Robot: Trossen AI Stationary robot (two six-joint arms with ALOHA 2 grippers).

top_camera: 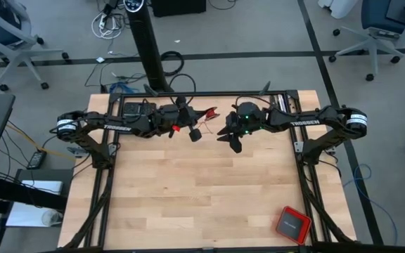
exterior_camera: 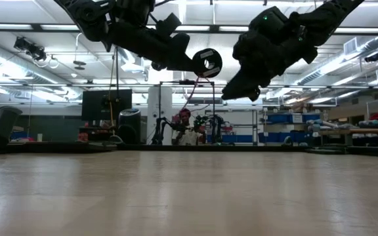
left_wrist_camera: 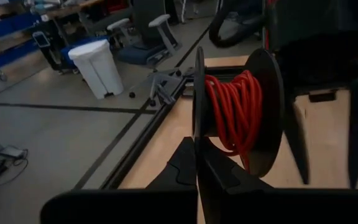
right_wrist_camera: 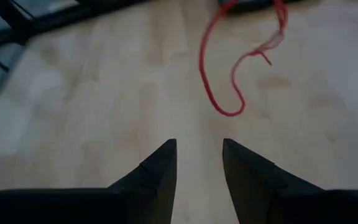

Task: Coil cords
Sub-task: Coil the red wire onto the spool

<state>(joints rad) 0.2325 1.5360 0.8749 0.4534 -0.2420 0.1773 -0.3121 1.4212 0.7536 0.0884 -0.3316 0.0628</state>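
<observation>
Landmark: black spool [left_wrist_camera: 253,106], held aloft over the far part of the wooden table [top_camera: 202,204].

Left gripper [left_wrist_camera: 199,155]: fingers clamped together on 1 flange of the spool.

Red cord [left_wrist_camera: 235,112]: most of it wound on the spool's core between its 2 flanges; a loose end hung free off it in a loop.

Right gripper [right_wrist_camera: 199,163]: beside the spool, also raised, fingers apart, nothing between them, loose loop just beyond its tips.

Red box [top_camera: 292,224]: well away from the spool, near table corner.

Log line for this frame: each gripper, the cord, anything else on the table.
left gripper: shut on spool, raised | right gripper: open, empty, raised | red cord: wound on spool, loose end dangling | red box: table corner
</observation>
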